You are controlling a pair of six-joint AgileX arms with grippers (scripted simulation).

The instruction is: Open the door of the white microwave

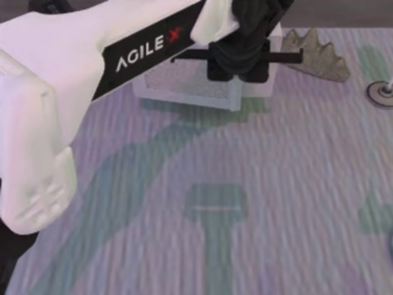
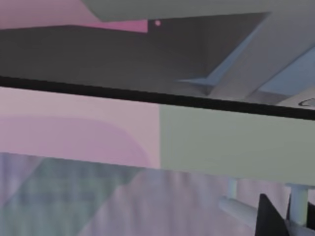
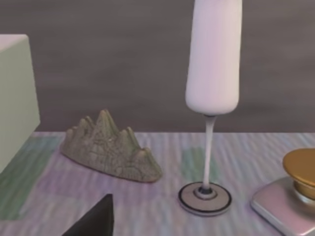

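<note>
Left tool (image 1: pixel 239 58) positioned over the front of the white microwave (image 1: pixel 202 86) at the far centre of the counter (image 1: pixel 184 233); finger state cannot be told. Door (image 1: pixel 184 83) with grey mesh window visible beneath the arm, angled forward from the oven body. Handle bar (image 2: pixel 241 209) seen close up in left wrist view. Right tool (image 3: pixel 93 221) near the right side, finger state cannot be told, facing a rock ornament (image 3: pixel 110 147), a stemmed glass (image 3: pixel 211 98) and a brass-topped item (image 3: pixel 300 172).
</note>
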